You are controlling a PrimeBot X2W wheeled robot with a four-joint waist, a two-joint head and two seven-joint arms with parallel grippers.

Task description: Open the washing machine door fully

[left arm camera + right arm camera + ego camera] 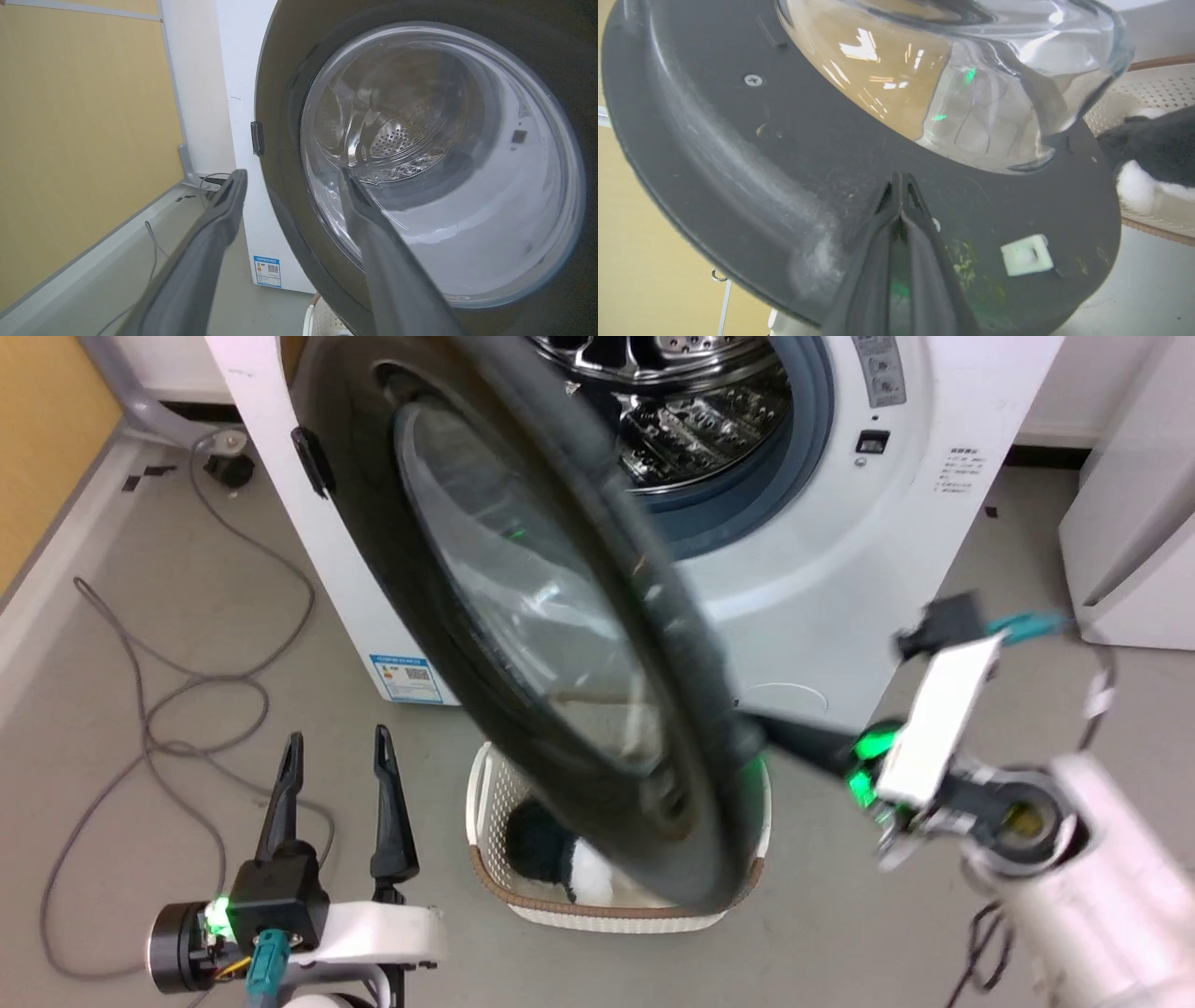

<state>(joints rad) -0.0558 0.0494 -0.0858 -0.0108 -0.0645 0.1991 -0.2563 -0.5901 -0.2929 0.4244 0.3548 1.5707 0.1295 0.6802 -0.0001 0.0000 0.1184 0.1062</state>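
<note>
**Black-ringed washing machine door (523, 616) stands partly open**

The door angles out from the white washing machine (840, 597), hinged at our left, and we see the steel drum behind it. Our right gripper (899, 182), fingers closed together on nothing, sets its tips against the door's dark grey inner face below the glass bowl. Our left gripper (338, 737) hangs spread and empty beside the door. A white laundry basket (597, 917) sits beneath.

We can't see most of the basket (492, 803): the door (560, 644) hangs across it, and the door itself is smeared with blur. Our right gripper (770, 731) loses its tips behind the door's rim, and the arm (1092, 887) behind it is blurry too. The print on the blue label (405, 678) is too small for us. The top of the washer (840, 569) is cropped off.
</note>
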